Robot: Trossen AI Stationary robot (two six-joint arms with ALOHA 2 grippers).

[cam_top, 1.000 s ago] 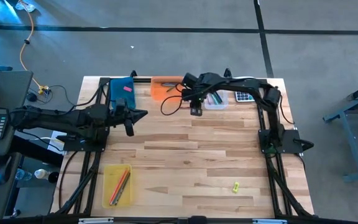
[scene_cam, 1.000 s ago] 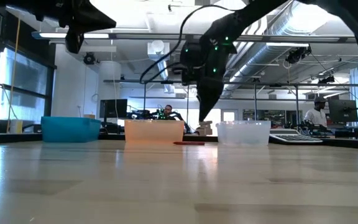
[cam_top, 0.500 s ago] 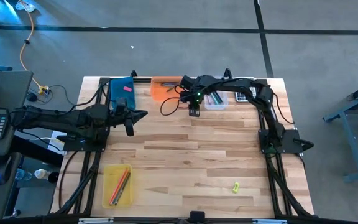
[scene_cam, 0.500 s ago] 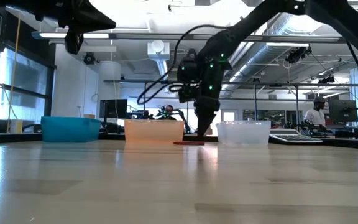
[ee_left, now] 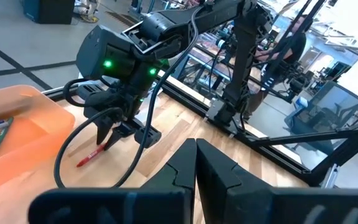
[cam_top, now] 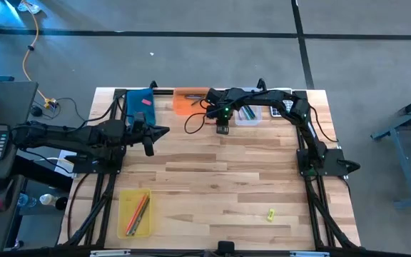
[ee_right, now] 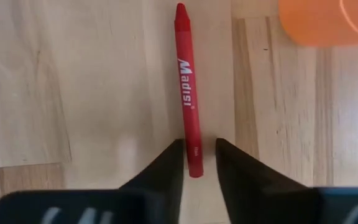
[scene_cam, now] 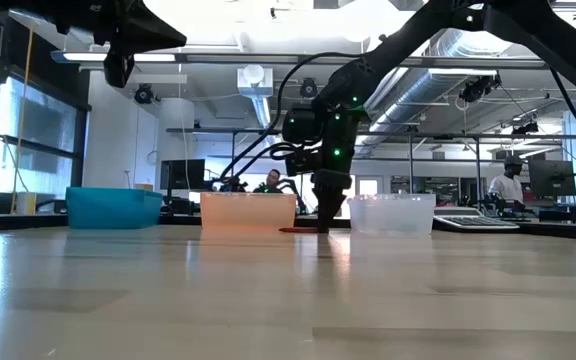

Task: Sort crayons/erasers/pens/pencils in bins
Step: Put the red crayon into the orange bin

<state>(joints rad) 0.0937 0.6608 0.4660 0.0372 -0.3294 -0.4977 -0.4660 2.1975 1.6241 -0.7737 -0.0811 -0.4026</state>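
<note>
The tabletop [cam_top: 212, 178] is a wide rectangle of pale wooden planks with a smooth butcher-block grain. Taking the orange bin [cam_top: 190, 101] at its far edge as the landmark: it is a shallow plastic tray with rounded corners, and a green pen [ee_left: 0, 137] lies inside it. The blue bin [cam_top: 139, 105] sits just to its left, with a small pink eraser [cam_top: 146, 101] in it; the clear bin [cam_top: 247, 113], holding pens, stands to its right. The yellow bin [cam_top: 135, 211] lies well apart at the near left edge, with orange and red pencils [cam_top: 139, 209] inside.

The right gripper [ee_right: 196, 163] is down at the tabletop just in front of the orange bin, between it and the clear bin. Its jaws flank the blunt end of a red crayon [ee_right: 187, 93], a thin paper-wrapped stick lying flat on the wood; whether they press it cannot be told. A second ago this gripper hung higher with its jaws wider.

The left gripper [cam_top: 149, 147] hangs above the tabletop, in front of the blue bin, jaws clenched on nothing, unmoved.
</note>
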